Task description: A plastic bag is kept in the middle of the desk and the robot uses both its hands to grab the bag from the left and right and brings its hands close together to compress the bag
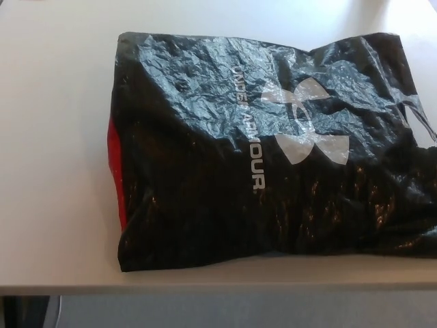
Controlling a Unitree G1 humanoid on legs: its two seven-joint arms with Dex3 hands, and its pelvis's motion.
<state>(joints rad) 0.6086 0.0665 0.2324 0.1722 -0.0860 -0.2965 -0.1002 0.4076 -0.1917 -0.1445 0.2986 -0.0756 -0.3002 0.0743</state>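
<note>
Neither hand of the robot appears anywhere in the frame, so whether each is released, clenched or grasping cannot be told. The black plastic bag [266,150], crinkled and printed with white "UNDER ARMOUR" lettering and a logo, lies flat on the pale desk [54,171], filling the centre and right of the frame and running off its right edge. A red strip [117,171] shows along its left side, and its open position, with bare desk at frame left, probably allows a side approach.
</note>
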